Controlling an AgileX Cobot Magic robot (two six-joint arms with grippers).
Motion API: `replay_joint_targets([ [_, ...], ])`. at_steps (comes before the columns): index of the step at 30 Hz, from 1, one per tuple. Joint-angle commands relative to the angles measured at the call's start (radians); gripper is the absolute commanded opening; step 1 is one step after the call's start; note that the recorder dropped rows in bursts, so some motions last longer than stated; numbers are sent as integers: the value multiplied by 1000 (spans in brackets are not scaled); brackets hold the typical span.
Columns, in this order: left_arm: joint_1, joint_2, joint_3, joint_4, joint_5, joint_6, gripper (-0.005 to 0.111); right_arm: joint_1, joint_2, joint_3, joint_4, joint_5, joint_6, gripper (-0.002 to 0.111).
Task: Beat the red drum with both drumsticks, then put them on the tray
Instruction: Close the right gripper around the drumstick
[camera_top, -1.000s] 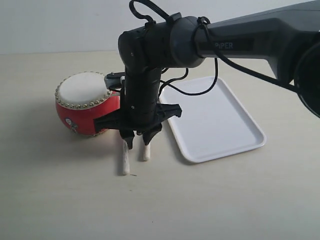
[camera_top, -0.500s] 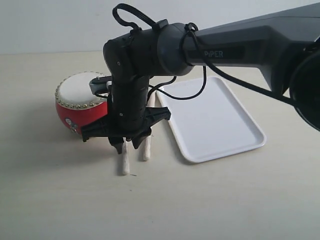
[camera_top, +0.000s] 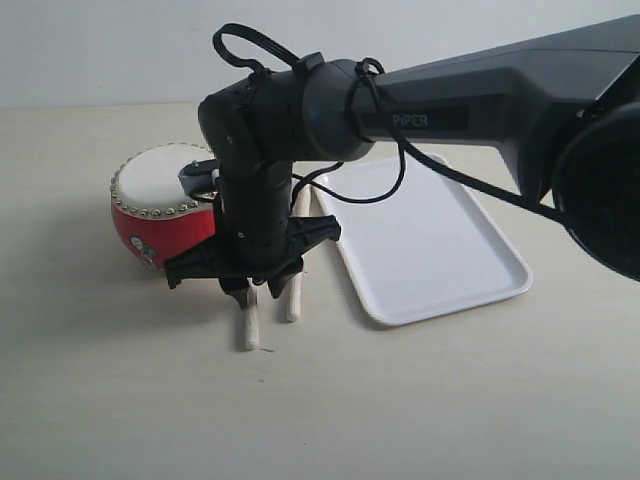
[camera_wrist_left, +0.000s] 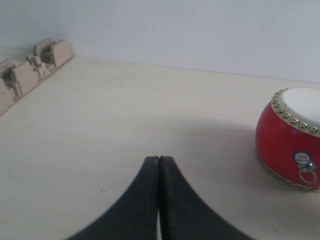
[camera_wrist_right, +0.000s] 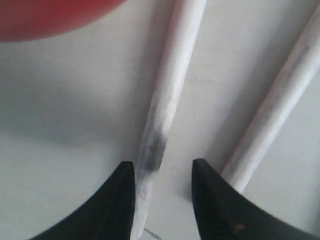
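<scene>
Shifting: the right jaws have slid toward 9 o'clock in the exterior view, off the drumstick nearer the tray (camera_top: 293, 303) and over the drumstick nearer the drum (camera_top: 247, 328); their spread has stayed the same.
Right jaws: released, pointing straight down and holding nothing. The wrist view shows the drumstick nearer the drum running between them, close against one fingertip (camera_wrist_right: 117, 205) rather than centred. The other stick lies just outside the opposite fingertip.
Left jaws: clenched flat together on nothing, over bare table (camera_wrist_left: 100, 125), with the drum in sight but apart from them.
Arm: the right arm (camera_top: 470, 95) reaches in from 2 o'clock.
Sticks: both lie flat on the table, side by side, running roughly 12 to 6 o'clock, and have not moved.
Drum: the red drum (camera_top: 165, 195) sits at 10 o'clock of the right jaws, just beside the sticks, where it was.
Tray: the tray (camera_top: 450, 250) lies at 3 o'clock of the sticks, near them, with nothing on it.
Meaning: the pick target now looks settled, but the task has barely begun, with no stick lifted and no beat struck.
Next: probably a short descent and a close. The off-centre stick may roll or be pushed as the jaws meet it, and the left jaws would have to open to claim the second stick.
</scene>
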Motion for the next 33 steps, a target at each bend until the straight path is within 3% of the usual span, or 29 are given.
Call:
replay_joint_targets([
  [1, -5, -5, 0, 5, -3, -3, 0, 1, -5, -25, -22, 9, 29, 36],
  [29, -5, -5, 0, 5, -3, -3, 0, 25, 73, -25, -48, -52, 75, 36],
  [31, -5, -5, 0, 5, -3, -3, 0, 25, 73, -25, -48, -52, 75, 32],
  [33, -5, -5, 0, 5, -3, -3, 0, 25, 73, -25, -48, -40, 75, 21],
])
